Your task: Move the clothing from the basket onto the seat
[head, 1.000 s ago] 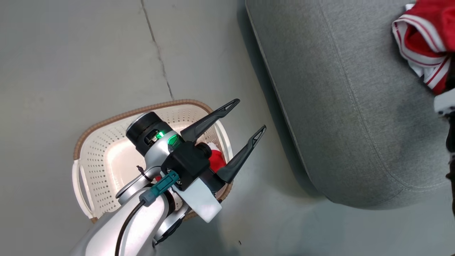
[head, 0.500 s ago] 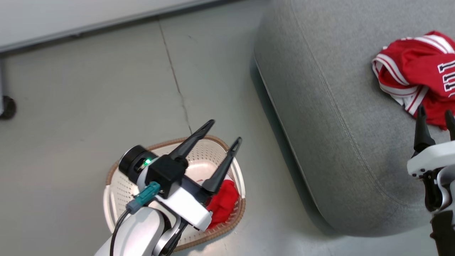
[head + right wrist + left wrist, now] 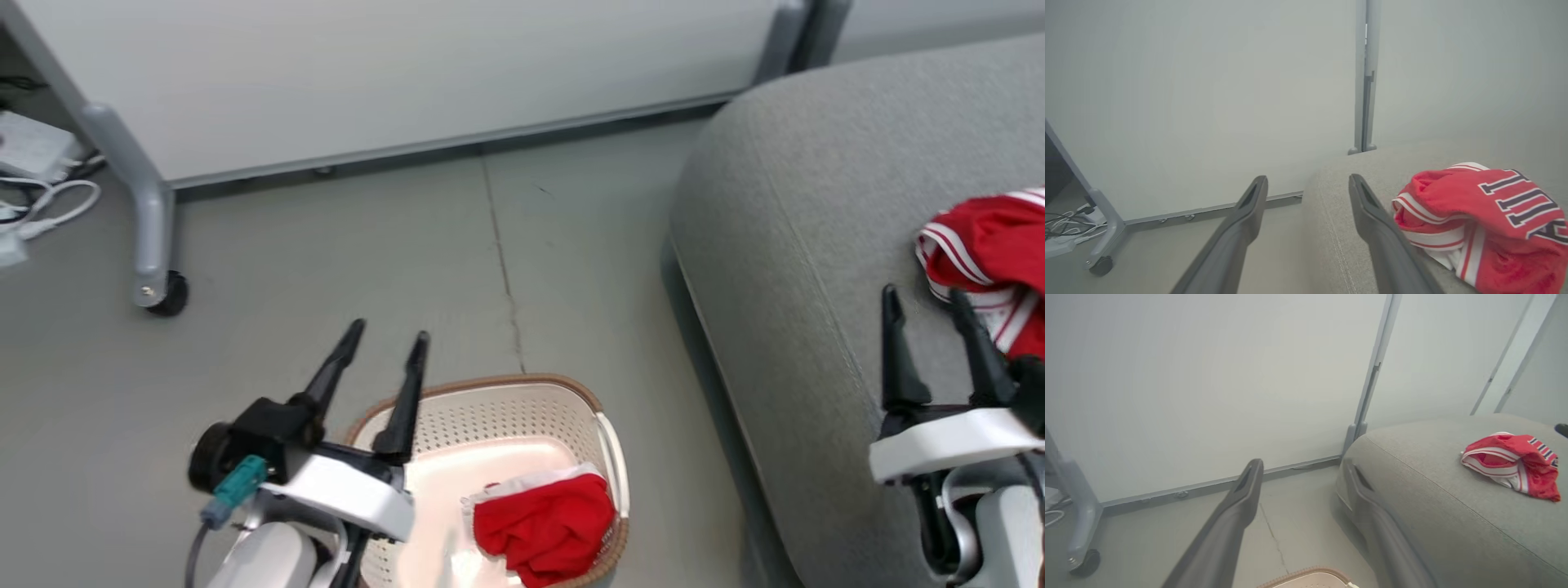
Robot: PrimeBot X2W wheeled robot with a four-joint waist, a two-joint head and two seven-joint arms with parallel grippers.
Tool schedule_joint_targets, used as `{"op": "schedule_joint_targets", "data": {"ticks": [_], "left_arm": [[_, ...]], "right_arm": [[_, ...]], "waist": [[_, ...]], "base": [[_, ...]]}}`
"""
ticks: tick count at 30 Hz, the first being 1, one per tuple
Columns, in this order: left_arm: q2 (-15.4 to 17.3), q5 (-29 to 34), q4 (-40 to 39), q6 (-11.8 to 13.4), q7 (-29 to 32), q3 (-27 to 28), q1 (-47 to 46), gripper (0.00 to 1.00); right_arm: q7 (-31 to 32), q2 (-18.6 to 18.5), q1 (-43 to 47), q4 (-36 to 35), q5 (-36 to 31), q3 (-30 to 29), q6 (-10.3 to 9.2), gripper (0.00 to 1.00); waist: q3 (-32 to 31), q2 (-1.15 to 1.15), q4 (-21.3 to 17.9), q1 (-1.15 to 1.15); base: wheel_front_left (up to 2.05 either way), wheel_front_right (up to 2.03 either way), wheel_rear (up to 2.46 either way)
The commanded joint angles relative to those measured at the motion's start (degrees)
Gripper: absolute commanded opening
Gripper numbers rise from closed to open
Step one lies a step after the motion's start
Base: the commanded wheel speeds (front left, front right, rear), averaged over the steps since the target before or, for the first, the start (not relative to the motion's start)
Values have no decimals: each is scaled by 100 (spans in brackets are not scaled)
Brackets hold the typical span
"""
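A red garment [image 3: 543,531] with white edging lies in the right half of the cream basket [image 3: 490,385] on the floor. Another red piece of clothing [image 3: 984,245] with white stripes lies bunched on the grey seat [image 3: 800,245]; it also shows in the wrist views as the clothing [image 3: 1515,463] [image 3: 1486,216]. My left gripper [image 3: 389,333] hangs open and empty over the basket's left rim, fingers pointing away from me. My right gripper [image 3: 922,294] is open and empty above the seat, just left of the clothing there.
A white partition panel stands behind, on a grey leg with a castor [image 3: 159,294]. Cables [image 3: 41,196] lie at the far left. A crack [image 3: 506,278] runs along the grey floor between partition and basket. The seat's rounded end [image 3: 1372,457] is close to the basket.
The head camera has tilted up, bringing the partition into view. My left gripper has swung from over the basket's middle to its left rim. My right gripper has come into view over the seat.
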Motion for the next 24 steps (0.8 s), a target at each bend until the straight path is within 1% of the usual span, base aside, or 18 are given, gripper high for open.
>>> {"op": "schedule_joint_targets", "data": {"ticks": [1, 7, 12, 15, 18, 24], "left_arm": [[54, -43, 25, 78, -39, 120, 89, 100], [91, -175, -43, 347, -87, 710, 425, 100], [117, -110, -237, 505, -98, 1185, 742, 100], [104, -40, -342, 523, -95, 1429, 937, 100], [57, 38, -413, 472, -96, 1584, 1125, 100], [-12, 230, -438, 374, -97, 1683, 1400, 100]], "right_arm": [[84, 22, 155, -236, -96, 42, 10, 100], [500, 193, 667, -1246, -320, 194, 10, 100], [781, 253, 968, -1755, -481, 165, 10, 100], [919, 275, 1141, -1915, -522, 147, 10, 100], [1006, 285, 1311, -2037, -544, 136, 10, 100], [1110, 291, 1588, -2121, -539, 159, 10, 100]], "waist": [[-219, 0, 238, 0], [-464, 0, 477, 0], [-578, 0, 601, 0], [-651, 0, 646, 0], [-717, 0, 664, 0], [-852, 0, 655, 0]], "base": [[0, 0, 0], [0, 0, 0], [0, 0, 0], [0, 0, 0], [0, 0, 0], [0, 0, 0]]}}
